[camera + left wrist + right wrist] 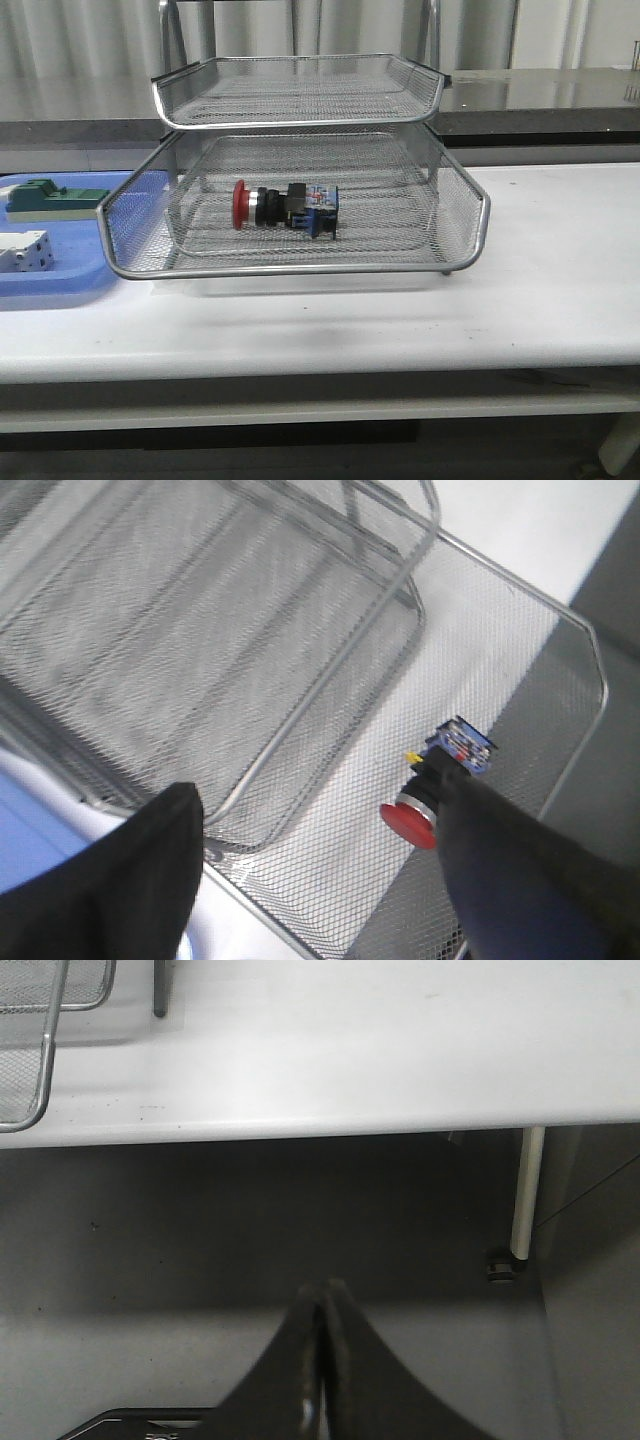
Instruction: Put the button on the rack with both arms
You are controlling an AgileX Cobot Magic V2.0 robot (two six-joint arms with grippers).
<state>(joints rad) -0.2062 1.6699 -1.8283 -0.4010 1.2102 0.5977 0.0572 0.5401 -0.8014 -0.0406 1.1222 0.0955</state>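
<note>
On the pulled-out lower tray of the rack, the button lies on its side, red cap toward the robot's left and blue end block toward its right, resting on the mesh floor roughly midway between the tray's side walls. The tier above it sits further back, so the button is open to view from the front. The rack stands on the white counter, with a blue plastic tray just beside it on the left (a green block and a white boxy part rest there). From the left wrist camera, the left tool hangs above the tray with its fingers spread wide apart and nothing between them, the button apart from it below. The right tool is off the counter's edge, over the floor, its fingers pressed together with nothing in them.
</note>
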